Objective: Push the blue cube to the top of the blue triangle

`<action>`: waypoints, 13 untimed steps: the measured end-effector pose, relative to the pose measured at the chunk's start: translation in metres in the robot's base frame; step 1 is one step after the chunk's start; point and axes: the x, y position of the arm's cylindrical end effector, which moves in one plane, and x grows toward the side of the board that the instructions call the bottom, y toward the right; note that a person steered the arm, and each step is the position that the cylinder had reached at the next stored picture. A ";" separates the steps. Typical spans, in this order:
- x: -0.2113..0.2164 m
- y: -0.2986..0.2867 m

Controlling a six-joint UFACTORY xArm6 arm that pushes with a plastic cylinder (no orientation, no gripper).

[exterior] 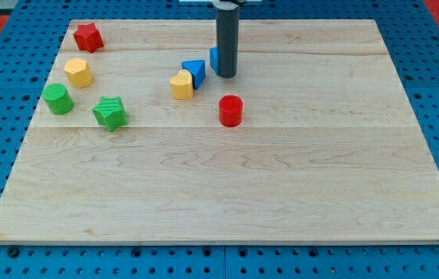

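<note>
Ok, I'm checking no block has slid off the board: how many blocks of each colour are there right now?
Red: 2, the red star-like block and the red cylinder
Yellow: 2, one at the view's left, one beside the blue triangle
Green: 2, and
Blue: 2, the triangle and the blue cube, partly hidden behind my tip
Total: 8

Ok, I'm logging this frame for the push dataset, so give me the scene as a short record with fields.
tip: my tip rests against the blue cube, mostly hiding it
blue cube: just to the view's right of the blue triangle, a sliver showing
blue triangle: touching the yellow block at its lower left
red cylinder: below my tip, apart
left group: red block, yellow block, green cylinder, green block
surface: wooden board
</note>
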 end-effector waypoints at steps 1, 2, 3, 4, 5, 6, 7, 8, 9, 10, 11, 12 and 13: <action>-0.024 -0.032; -0.038 -0.035; -0.022 0.010; -0.034 0.025; -0.043 -0.006; -0.055 -0.031; -0.046 -0.019; -0.040 -0.021; -0.039 -0.021; -0.033 -0.041; -0.009 -0.085; 0.034 -0.113; 0.086 -0.109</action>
